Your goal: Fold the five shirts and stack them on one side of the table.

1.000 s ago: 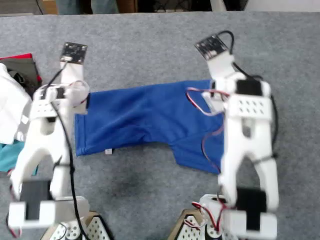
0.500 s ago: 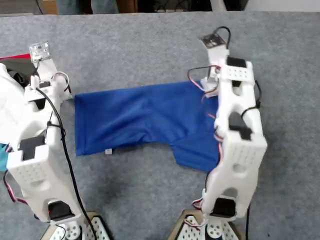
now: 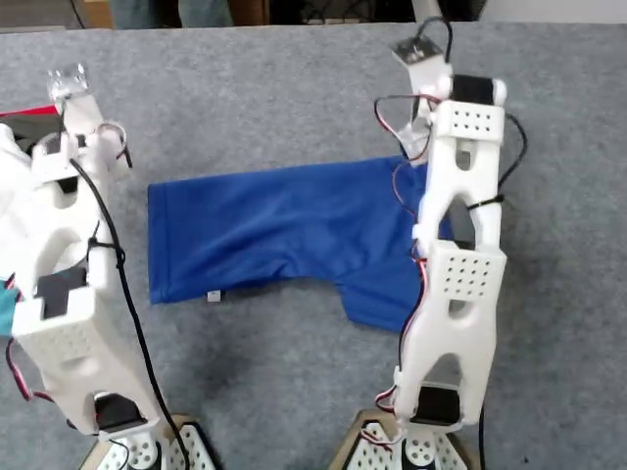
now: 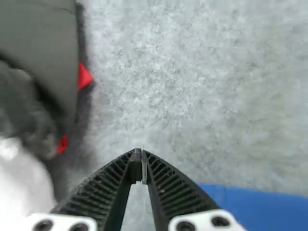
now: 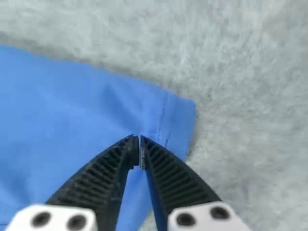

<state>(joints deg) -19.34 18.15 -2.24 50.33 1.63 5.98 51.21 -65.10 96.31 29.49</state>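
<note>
A blue shirt lies flat across the middle of the grey table, partly folded, with one sleeve pointing toward the near edge. My left gripper is shut and empty over bare carpet, just beyond the shirt's corner. The left arm stretches along the table's left side. My right gripper is shut with nothing in it, its tips over the blue shirt close to a hemmed edge. The right arm covers the shirt's right end.
A heap of other garments sits at the left edge: white cloth, a red piece, a teal one. In the left wrist view a dark grey garment lies beside the red piece. Open carpet stretches beyond the shirt.
Both arms have stretched toward the far side of the table. The left gripper has left the shirt's far-left corner and moved out over bare carpet. The shirt lies as before.
</note>
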